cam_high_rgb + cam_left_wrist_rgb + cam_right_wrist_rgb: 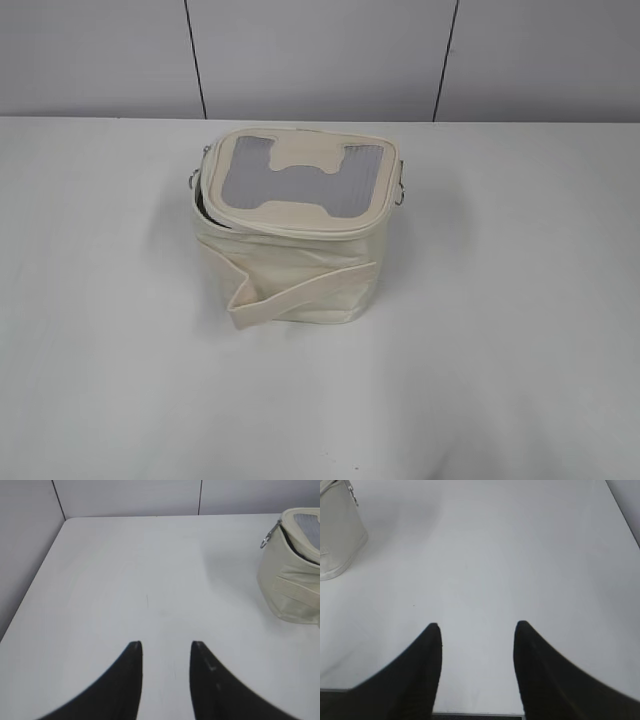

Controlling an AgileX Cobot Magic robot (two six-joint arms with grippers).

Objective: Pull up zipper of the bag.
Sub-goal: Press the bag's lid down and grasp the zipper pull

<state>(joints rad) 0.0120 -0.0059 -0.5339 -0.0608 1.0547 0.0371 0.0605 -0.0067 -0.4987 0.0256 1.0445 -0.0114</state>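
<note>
A cream fabric bag (pixel 295 265) stands upright in the middle of the white table. Its lid (pixel 300 178) has a grey mesh panel and gapes open along the left side, where a dark slit shows. Metal rings hang at the left (pixel 191 181) and right (pixel 401 192) of the lid. A strap (pixel 300 292) crosses the front. The bag also shows at the right edge of the left wrist view (pixel 292 575) and the top left of the right wrist view (pixel 337 530). My left gripper (pixel 166 645) and right gripper (pixel 477 627) are both open, empty, and far from the bag. Neither shows in the exterior view.
The white table (pixel 520 330) spreads around the bag. Grey panelled walls (pixel 320 55) stand behind it, and one runs along the table's left edge in the left wrist view (pixel 25 555). The table's near edge shows under my right gripper (pixel 480 714).
</note>
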